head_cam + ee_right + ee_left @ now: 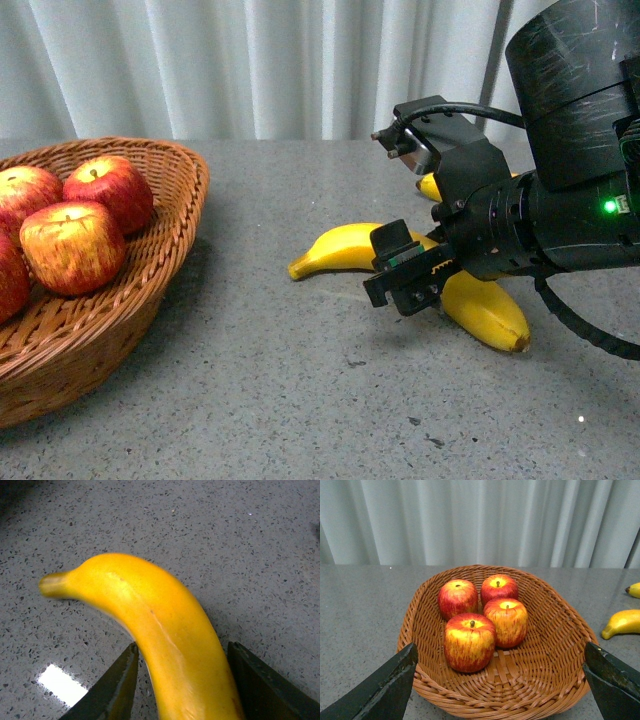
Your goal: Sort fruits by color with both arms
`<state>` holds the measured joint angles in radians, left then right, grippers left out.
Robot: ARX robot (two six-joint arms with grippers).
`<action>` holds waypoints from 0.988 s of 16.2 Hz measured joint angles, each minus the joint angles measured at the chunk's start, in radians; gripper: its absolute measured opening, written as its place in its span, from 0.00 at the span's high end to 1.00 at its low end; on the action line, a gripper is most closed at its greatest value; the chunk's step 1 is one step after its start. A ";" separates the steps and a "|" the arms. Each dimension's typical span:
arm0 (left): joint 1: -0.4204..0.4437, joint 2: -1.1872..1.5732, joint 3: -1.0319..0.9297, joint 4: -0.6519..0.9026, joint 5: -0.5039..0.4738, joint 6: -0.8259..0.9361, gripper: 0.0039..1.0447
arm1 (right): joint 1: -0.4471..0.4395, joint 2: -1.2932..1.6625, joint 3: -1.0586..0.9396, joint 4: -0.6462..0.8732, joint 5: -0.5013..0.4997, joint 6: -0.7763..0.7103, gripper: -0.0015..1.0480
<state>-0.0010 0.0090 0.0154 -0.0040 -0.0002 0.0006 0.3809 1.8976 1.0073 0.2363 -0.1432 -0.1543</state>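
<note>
Reds look done, 4 apples in basket, L jaws wide apart & empty facing it, but both yellows left on bench: R jaws apart astride near banana, not yet clamped, 2nd banana just behind.

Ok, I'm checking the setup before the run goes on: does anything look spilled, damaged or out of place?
Nothing stands out. Four apples sit stem-up in the basket, none spilled. The bananas lie on the table, with the right gripper straddling one. Only a few dark specks mark the table.
</note>
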 joint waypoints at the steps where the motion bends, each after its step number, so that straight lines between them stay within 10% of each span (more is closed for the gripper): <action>1: 0.000 0.000 0.000 0.000 0.000 0.000 0.06 | -0.001 0.000 0.000 0.005 -0.009 -0.004 0.54; 7: 0.000 0.000 0.000 0.000 0.000 0.000 0.06 | -0.110 -0.253 -0.006 -0.018 -0.174 0.034 0.67; 16: 0.000 0.000 0.000 0.000 0.000 0.000 0.06 | -0.874 -0.432 -0.096 -0.156 -0.407 -0.239 0.67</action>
<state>-0.0010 0.0090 0.0154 -0.0040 -0.0002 0.0006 -0.4927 1.4658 0.9112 0.0807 -0.5499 -0.3935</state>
